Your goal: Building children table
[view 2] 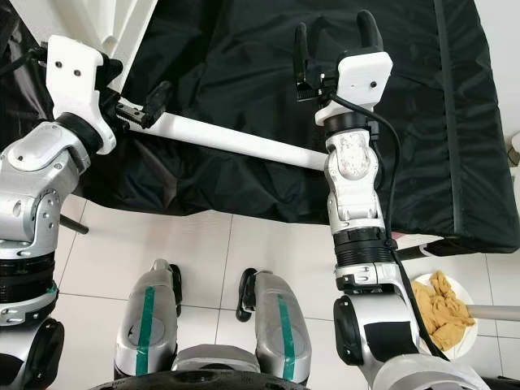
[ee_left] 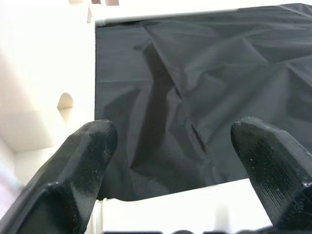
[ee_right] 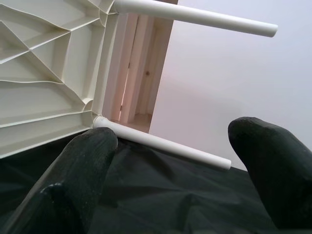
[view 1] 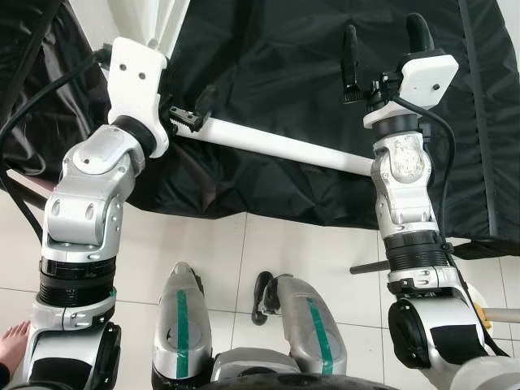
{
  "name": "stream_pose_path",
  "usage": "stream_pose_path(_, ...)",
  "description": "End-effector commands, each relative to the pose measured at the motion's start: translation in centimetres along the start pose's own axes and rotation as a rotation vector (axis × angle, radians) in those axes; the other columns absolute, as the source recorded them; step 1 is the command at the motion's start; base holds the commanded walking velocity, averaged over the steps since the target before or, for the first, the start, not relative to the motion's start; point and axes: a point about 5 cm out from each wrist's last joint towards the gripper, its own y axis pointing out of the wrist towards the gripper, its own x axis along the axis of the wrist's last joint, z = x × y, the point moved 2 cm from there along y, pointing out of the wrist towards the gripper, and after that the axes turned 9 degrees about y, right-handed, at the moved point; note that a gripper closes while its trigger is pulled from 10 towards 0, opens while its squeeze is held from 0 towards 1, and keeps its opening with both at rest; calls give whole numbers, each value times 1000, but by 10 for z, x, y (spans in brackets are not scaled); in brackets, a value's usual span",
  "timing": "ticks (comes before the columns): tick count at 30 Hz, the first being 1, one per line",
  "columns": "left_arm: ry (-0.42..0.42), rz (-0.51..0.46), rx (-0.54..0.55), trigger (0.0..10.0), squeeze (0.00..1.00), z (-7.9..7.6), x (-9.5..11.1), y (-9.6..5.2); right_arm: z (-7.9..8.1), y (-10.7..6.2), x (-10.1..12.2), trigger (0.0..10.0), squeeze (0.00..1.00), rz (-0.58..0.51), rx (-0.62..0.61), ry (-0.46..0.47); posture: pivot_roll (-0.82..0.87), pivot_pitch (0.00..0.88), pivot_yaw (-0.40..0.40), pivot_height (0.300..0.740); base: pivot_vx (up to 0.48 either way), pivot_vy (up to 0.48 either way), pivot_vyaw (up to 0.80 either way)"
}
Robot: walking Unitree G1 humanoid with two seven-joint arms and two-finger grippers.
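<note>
I have the left gripper (view 1: 188, 114) down at one end of a fitted white table leg (view 1: 276, 146), which lies across the black cloth (view 1: 276, 73) that covers the surface in front of me. In the left wrist view that gripper's fingers (ee_left: 83, 165) are spread, with the leg running just beneath them. From the head views I think the fingertips are at the leg's end, but I cannot tell whether they touch it.

The right gripper (view 2: 333, 36) is raised beyond the leg's other end, fingers (ee_right: 273, 161) spread wide and holding nothing. Past them, in the right wrist view, the white plastic tabletop (ee_right: 44, 83) lies tipped so its ribbed underside faces me. Two other legs are already seated in its corner sockets: an upper fitted leg (ee_right: 195, 17) and a lower fitted leg (ee_right: 165, 145), the lower one just above the cloth.

My judgement is that the build is partly done: three legs are in, this ungripped one among them. Left to do is closing on it, carrying it over to the tabletop and pushing it into a free socket. I cannot see whether a fourth leg is fitted. After that the table needs turning upright.
</note>
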Motion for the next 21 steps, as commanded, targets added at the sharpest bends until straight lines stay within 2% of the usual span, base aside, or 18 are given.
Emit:
stream_pose_path(1, -52, -11, 122, 10000, 0, -5, 7, 8, 0, -4, -3, 10000, 0, 6, -2, -6, 155, 95, -98, 740, 0, 0, 0)
stream_pose_path(2, -52, -11, 122, 10000, 0, -5, 7, 8, 0, -4, -3, 10000, 0, 6, -2, -6, 155, 95, -98, 740, 0, 0, 0)
stream_pose_path(5, -102, -60, 39, 10000, 0, -22, 14, 14, 1, -4, -4, 10000, 0, 17, 4, 2, 152, 97, -102, 740, 0, 0, 0)
stream_pose_path(9, -104, -80, 8, 10000, 0, -29, 18, 19, 2, -4, -6, 10000, 0, 31, 6, 11, 149, 98, -105, 740, 0, 0, 0)
stream_pose_path(11, -166, -116, -54, 10000, 0, -40, 27, 28, 5, -6, -12, 10000, 0, 73, 2, 56, 139, 102, -107, 740, 0, 0, 0)
stream_pose_path(15, -209, -119, -76, 10000, 0, -44, 29, 31, 7, -6, -15, 10000, 0, 92, -6, 71, 131, 104, -105, 740, 0, 0, 0)
stream_pose_path(18, -192, -110, -81, 10000, 0, -47, 28, 36, 8, -7, -18, 10000, 0, 116, -25, 99, 121, 104, -101, 740, 0, 0, 0)
stream_pose_path(21, -192, -106, -72, 10000, 0, -50, 26, 38, 9, -11, -22, 10000, 0, 135, -57, 88, 119, 99, -95, 740, 0, 0, 0)
